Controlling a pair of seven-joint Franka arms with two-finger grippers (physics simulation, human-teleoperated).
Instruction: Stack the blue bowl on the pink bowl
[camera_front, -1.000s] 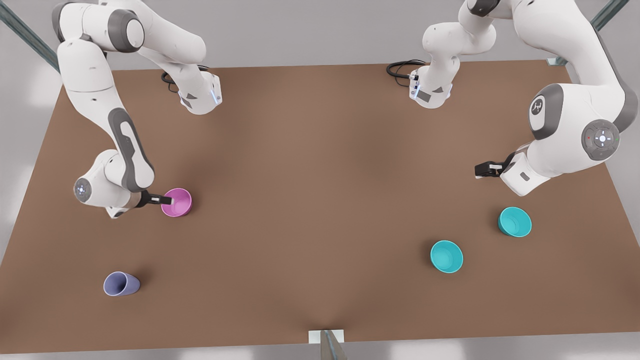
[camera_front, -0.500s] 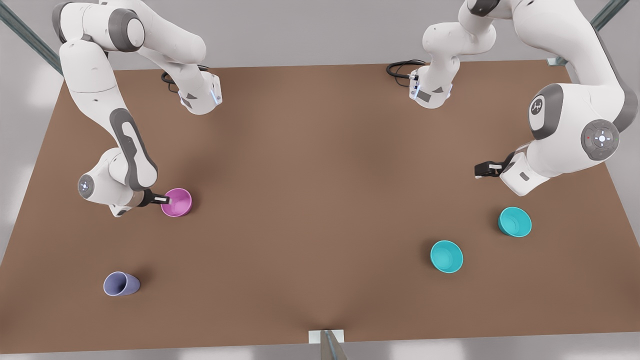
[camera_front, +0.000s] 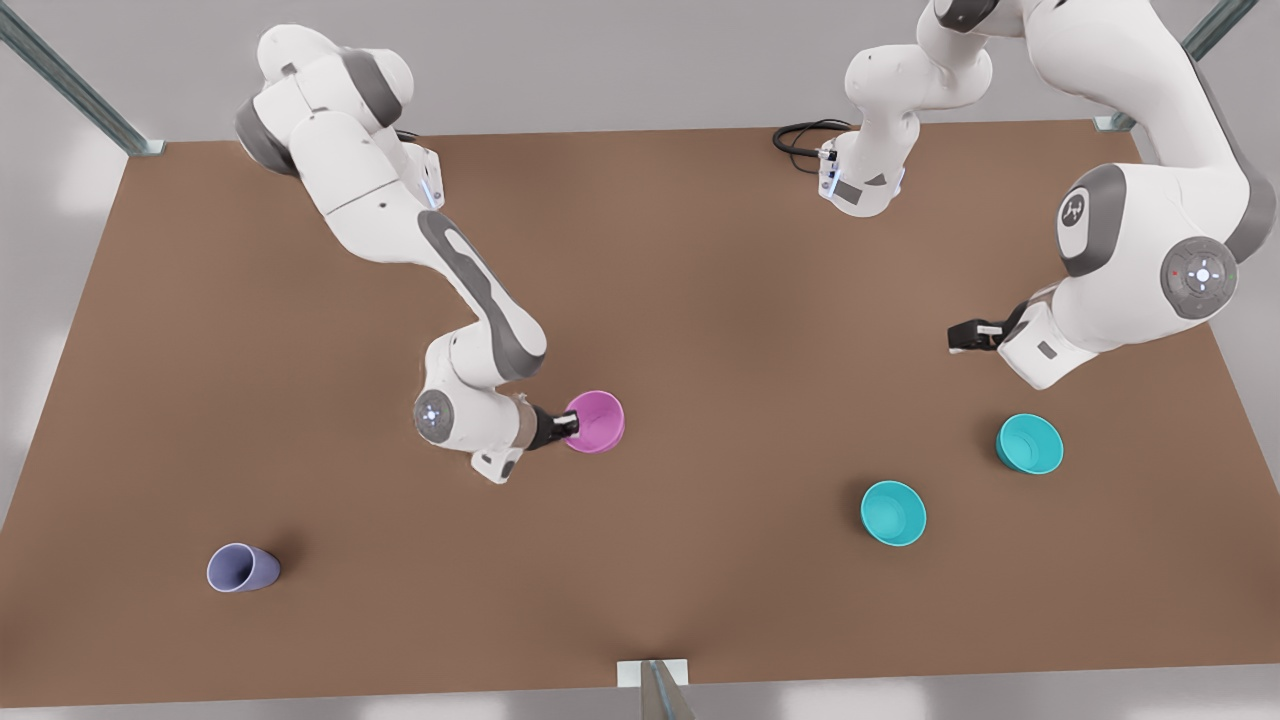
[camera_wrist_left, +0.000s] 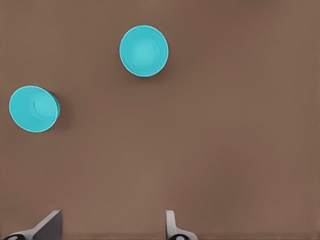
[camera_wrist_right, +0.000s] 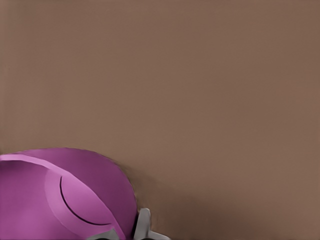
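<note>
Right gripper (camera_front: 570, 428): at centre of the front view, jaws clamped on the near rim of the pink bowl (camera_front: 598, 420). In the right wrist view, one finger (camera_wrist_right: 142, 225) pressed against the outer wall of the bowl. Whether lifted or resting on the table (camera_front: 700, 250): cannot tell.

Left gripper (camera_front: 958, 340): at right of the frame, above the table, jaws apart, empty, waiting.

Blue bowl (camera_front: 1030, 443): upright on the table at lower right of the frame, just below and to the right of the left gripper. Second turquoise bowl (camera_front: 893, 512): lower and further left, also upright. Lavender cup (camera_front: 240, 568): lower left corner, well apart from the work.

Governing relation: both turquoise bowls near the left gripper, well apart from the right one. Judged next step: set the pink bowl down mid-table, then take a turquoise bowl by the rim with the left gripper. No long axis on a round bowl; any rim approach serviceable.
</note>
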